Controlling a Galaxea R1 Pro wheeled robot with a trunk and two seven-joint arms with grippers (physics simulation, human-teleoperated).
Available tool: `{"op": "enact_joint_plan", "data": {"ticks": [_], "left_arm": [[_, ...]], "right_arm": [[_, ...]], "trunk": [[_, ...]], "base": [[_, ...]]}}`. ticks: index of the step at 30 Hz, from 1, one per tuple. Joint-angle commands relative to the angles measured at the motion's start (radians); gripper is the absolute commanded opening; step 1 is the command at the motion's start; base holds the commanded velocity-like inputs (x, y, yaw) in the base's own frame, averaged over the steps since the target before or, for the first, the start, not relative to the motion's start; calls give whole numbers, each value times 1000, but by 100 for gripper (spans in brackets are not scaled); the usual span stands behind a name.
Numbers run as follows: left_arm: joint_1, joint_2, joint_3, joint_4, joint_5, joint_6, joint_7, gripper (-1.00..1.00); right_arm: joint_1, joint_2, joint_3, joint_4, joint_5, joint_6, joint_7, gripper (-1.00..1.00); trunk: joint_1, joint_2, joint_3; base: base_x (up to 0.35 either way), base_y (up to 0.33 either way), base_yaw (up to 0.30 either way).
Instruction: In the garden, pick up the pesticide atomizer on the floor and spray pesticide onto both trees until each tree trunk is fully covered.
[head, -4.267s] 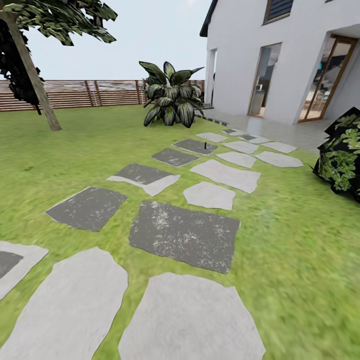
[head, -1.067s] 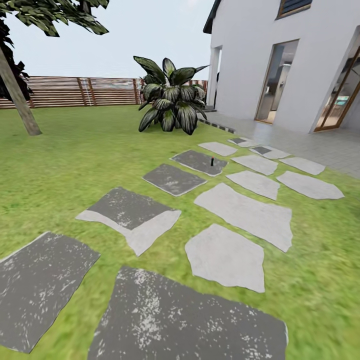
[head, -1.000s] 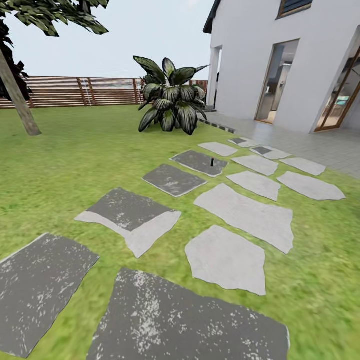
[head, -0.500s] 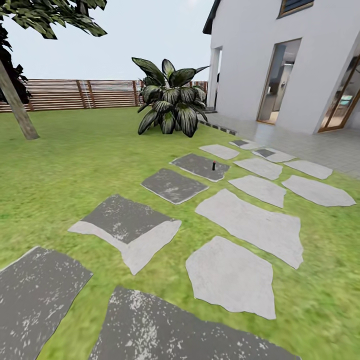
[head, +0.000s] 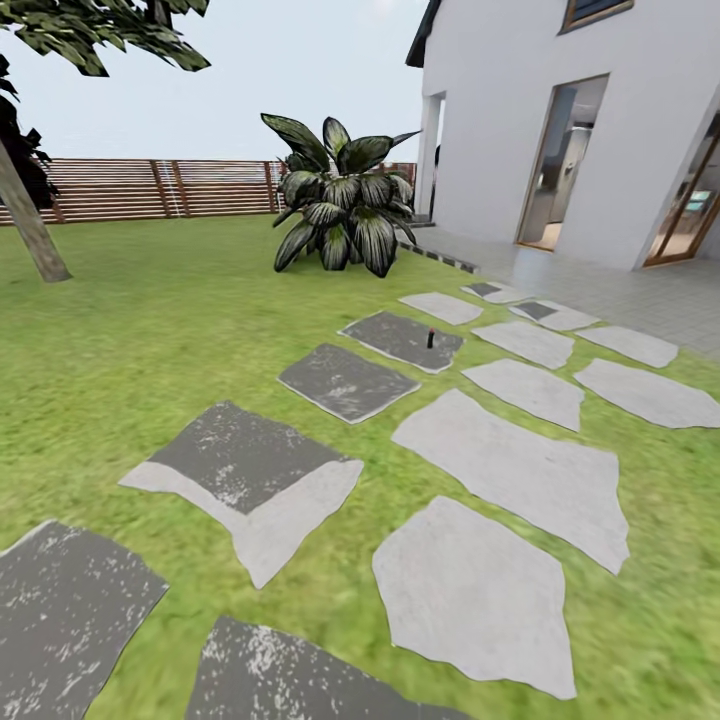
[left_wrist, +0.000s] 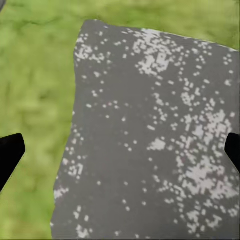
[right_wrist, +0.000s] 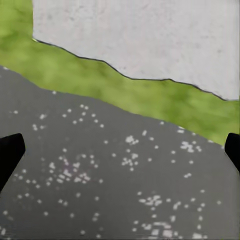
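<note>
— Grass (head: 150, 330) with grey stepping stones (head: 500, 470); where is the sprayer?
— Small dark sprayer bottle (head: 431, 339) stands upright on a far dark stone (head: 400, 338); tree trunk (head: 30, 225) far left by the fence (head: 150, 188).
— Grippers?
— Left gripper (left_wrist: 120, 150) and right gripper (right_wrist: 120, 150) spread wide over stones, holding nothing.

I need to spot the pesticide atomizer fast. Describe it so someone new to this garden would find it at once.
Start at the white house and follow the stepping stones out from its paved apron to the dark grey stone just in front of the big broad-leaved plant. The pesticide atomizer stands upright near that stone's right edge: the one small, dark, slim thing rising from the flat slabs.
</note>
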Motion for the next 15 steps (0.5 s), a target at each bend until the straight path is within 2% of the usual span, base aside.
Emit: {"op": "enact_joint_plan", "data": {"ticks": [1, 15], "left_arm": [[0, 0, 0, 0, 0, 0, 0, 100], [0, 0, 0, 0, 0, 0, 0, 100]], "right_arm": [[0, 0, -1, 0, 0, 0, 0, 100], [0, 0, -3, 0, 0, 0, -1, 100]], "trunk": [[0, 0, 0], [0, 0, 0]], "base": [[339, 0, 0], [339, 0, 0]]}}
